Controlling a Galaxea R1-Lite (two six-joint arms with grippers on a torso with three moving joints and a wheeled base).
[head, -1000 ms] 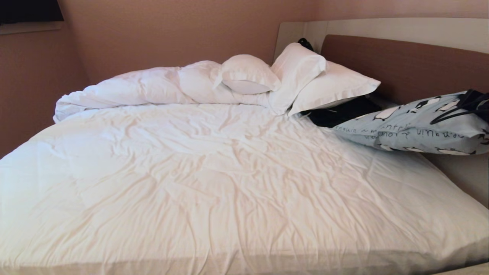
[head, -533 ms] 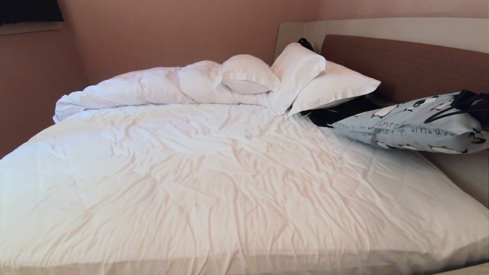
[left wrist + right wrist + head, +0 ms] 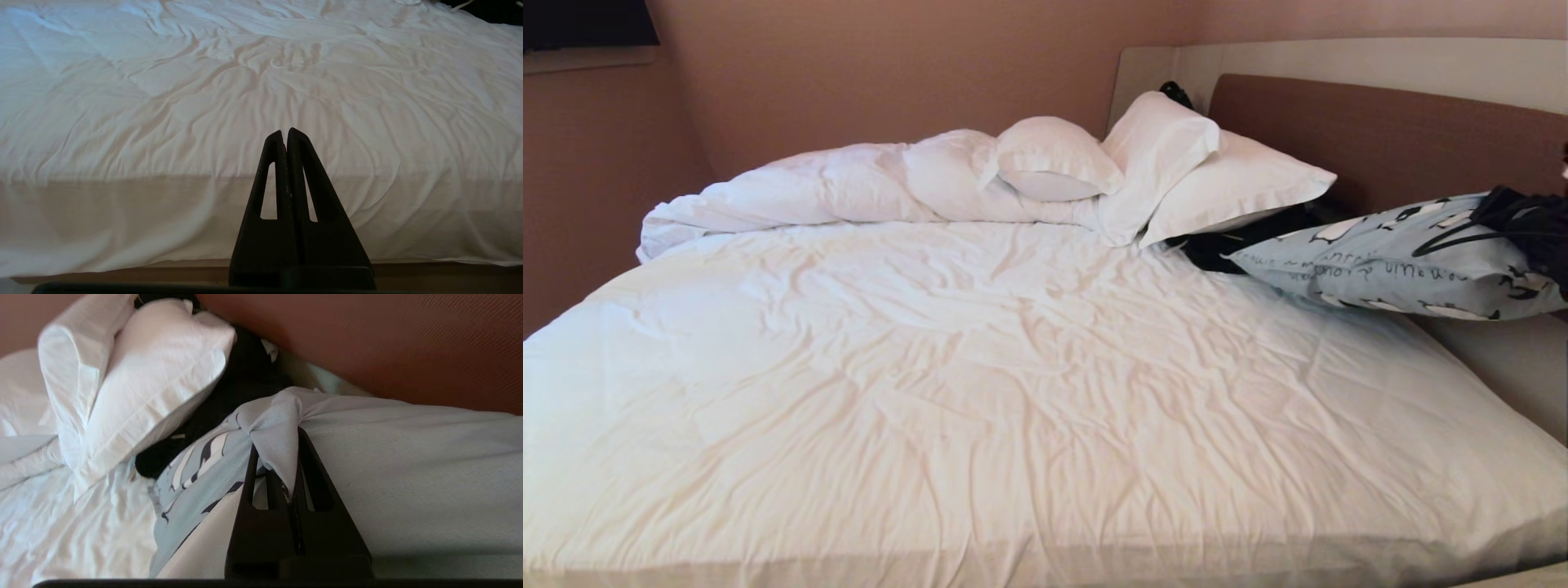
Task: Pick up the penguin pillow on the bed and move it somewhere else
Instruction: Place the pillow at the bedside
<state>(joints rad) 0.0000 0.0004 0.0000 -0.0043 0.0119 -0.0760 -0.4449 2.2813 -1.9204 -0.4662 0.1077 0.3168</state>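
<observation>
Left side of the head view: the big double bed (image 3: pixel 980 392) with its wrinkled white sheet filled most of the frame, and a plain pinkish-brown wall stood behind it. A bunched white duvet (image 3: pixel 833 192) lay rolled along the bed's far edge.

The left gripper (image 3: pixel 286 136), black and wedge-shaped, hung off the near edge of the bed, pointed across the sheet. Its jaws were pressed together with nothing between them. It touched nothing.

Middle: three plain white pillows (image 3: pixel 1176 171) were piled at the far head-end corner, leaning against each other, the lowest one jutting out toward the headboard. A dark black item (image 3: pixel 1241 241) sat on the sheet just under and beside that pile; can't tell what it was.

Right: the brown padded headboard (image 3: pixel 1380 139) in its cream frame ran along the bed's right edge.

The large rectangular light blue pillow printed with black-and-white penguins and dark lettering (image 3: pixel 1388 265) was lifted over the bed's right edge in front of the headboard. Its outer end was raised; its inner corner dipped toward the sheet near the black item. Can't tell whether that corner touched the sheet.

The right gripper (image 3: pixel 282 457) was clamped on a bunched fold of the penguin pillow's fabric, jaws closed on the cloth. In the head view it sat at the far right edge, mostly cut off.
</observation>
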